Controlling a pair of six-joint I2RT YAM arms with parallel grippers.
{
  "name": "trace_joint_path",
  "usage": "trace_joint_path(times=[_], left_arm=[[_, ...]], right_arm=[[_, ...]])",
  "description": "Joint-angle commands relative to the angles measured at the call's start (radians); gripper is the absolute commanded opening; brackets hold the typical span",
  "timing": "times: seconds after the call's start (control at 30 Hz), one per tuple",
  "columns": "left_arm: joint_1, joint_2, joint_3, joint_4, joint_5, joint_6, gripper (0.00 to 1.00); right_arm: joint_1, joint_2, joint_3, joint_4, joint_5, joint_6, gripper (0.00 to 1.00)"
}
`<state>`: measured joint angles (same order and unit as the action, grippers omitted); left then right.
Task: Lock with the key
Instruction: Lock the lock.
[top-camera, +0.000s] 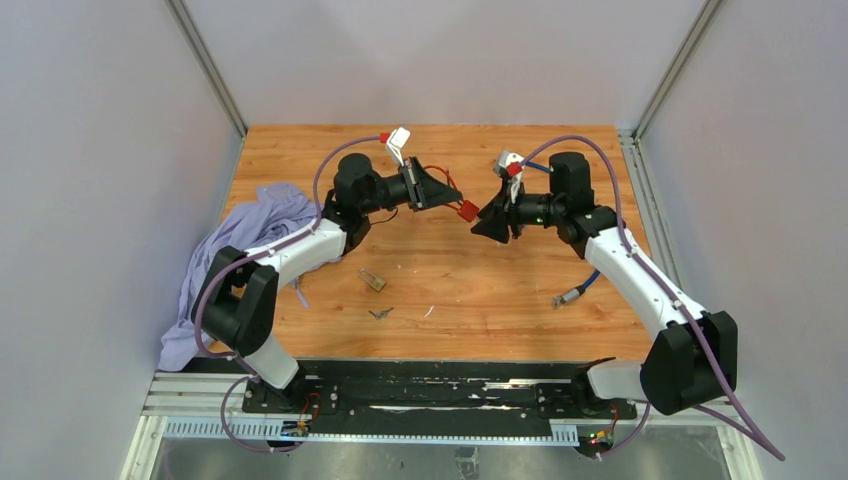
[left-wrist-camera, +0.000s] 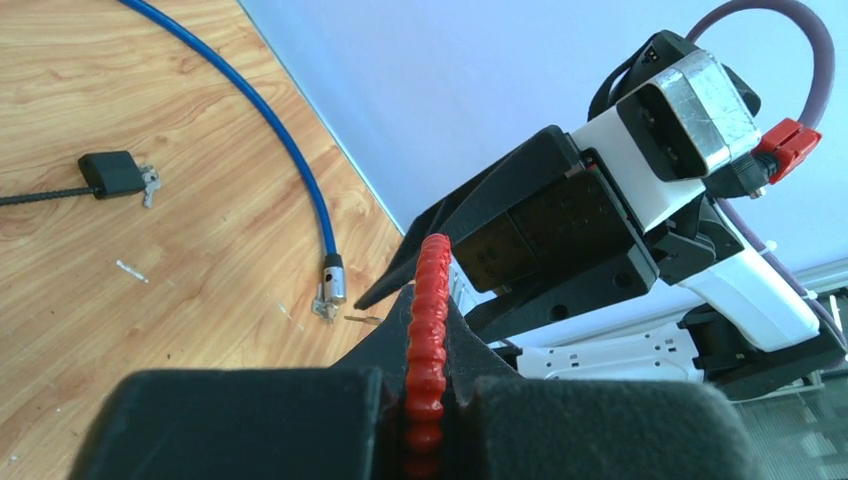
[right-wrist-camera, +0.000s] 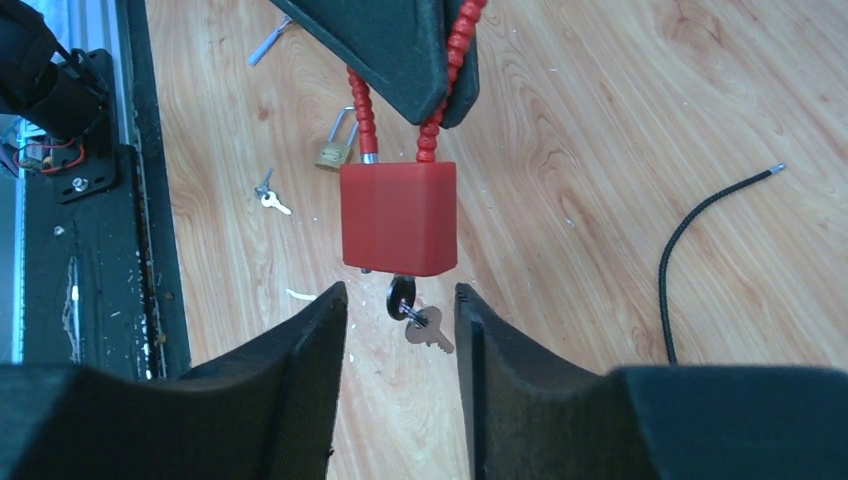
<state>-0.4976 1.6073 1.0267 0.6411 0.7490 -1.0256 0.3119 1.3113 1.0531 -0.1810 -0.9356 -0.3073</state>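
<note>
The left end effector (right-wrist-camera: 440, 100) clamps the beaded cable of the red padlock (right-wrist-camera: 398, 218), which hangs above the middle of the table (top-camera: 480, 290). The right end effector (right-wrist-camera: 400, 300) is parted, its inner finger edges flanking the inserted key (right-wrist-camera: 401, 293) with room either side.

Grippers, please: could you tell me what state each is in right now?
Left gripper: closed on the red cable of the padlock.
Right gripper: open, jaws either side of the key, not touching.

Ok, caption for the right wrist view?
Left pincer dangles the red padlock by its beaded shackle; the open right pincer brackets the inserted key.
</note>
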Motion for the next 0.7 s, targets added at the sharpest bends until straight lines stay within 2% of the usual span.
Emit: trace_joint_path(times=[0.0,0.07,0.2,0.67], left_arm=[[0.005,-0.023,0.001,0.069,0.007,-0.027,0.0],[0.005,-0.016,-0.003,0.081,0.007,-0.047,0.0],[0.005,-0.01,-0.012,0.102,0.003,-0.087,0.0],[0.001,0.024,-0.041,0.104,-0.021,-0.122,0.0]], right_arm=[[-0.008,-0.01,-0.021,0.033,0.039,0.004,0.48],[0.019,-0.032,-0.031,0.038,0.085,-0.024,0.56],[0.069,-0.048,-0.028,0.036,0.207,-0.055,0.62],[0.157,-0.071,-0.007,0.028,0.385,-0.119,0.61]])
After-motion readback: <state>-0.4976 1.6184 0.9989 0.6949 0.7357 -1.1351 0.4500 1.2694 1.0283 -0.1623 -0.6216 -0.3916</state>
